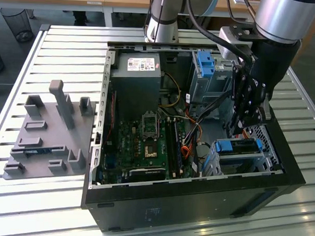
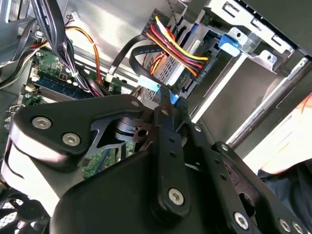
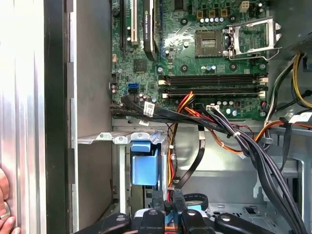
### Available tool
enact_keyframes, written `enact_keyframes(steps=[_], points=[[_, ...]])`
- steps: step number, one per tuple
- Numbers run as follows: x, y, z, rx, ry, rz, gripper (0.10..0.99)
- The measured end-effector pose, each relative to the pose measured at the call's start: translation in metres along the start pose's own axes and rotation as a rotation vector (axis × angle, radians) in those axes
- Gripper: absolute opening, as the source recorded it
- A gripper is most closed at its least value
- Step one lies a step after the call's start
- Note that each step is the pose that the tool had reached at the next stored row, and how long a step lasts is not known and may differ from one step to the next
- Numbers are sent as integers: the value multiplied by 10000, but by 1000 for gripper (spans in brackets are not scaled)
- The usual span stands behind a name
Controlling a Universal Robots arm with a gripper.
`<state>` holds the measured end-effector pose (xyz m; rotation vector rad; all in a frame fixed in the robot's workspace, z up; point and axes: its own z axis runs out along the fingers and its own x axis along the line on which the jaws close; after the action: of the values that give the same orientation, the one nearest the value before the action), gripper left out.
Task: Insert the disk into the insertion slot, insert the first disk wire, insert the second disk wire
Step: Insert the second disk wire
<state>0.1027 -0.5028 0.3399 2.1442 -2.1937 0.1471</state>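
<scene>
Disk (image 1: 239,146) sits in the slot (image 1: 260,163), blue caddy edge showing. My gripper (image 1: 239,128) hangs just above it, fingers (image 3: 168,204) pinched on a wire plug; red-yellow wires (image 2: 171,45) and black cables (image 3: 253,146) crowd around. Motherboard (image 1: 146,143) beside; PSU (image 1: 135,83) label unreadable.

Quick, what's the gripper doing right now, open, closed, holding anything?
Gripper: jaws nearly together, pinching a thin cable connector, just above the disk sitting in the insertion slot.
</scene>
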Motion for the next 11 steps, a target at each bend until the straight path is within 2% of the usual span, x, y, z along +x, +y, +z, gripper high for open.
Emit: enact_keyframes(steps=[5,6,7,11], points=[[-3,-2,6,0,2,0,220],[-4,-2,6,0,2,0,204],[-5,-2,6,0,2,0,145],[-13,-3,3,0,5,-1,141]])
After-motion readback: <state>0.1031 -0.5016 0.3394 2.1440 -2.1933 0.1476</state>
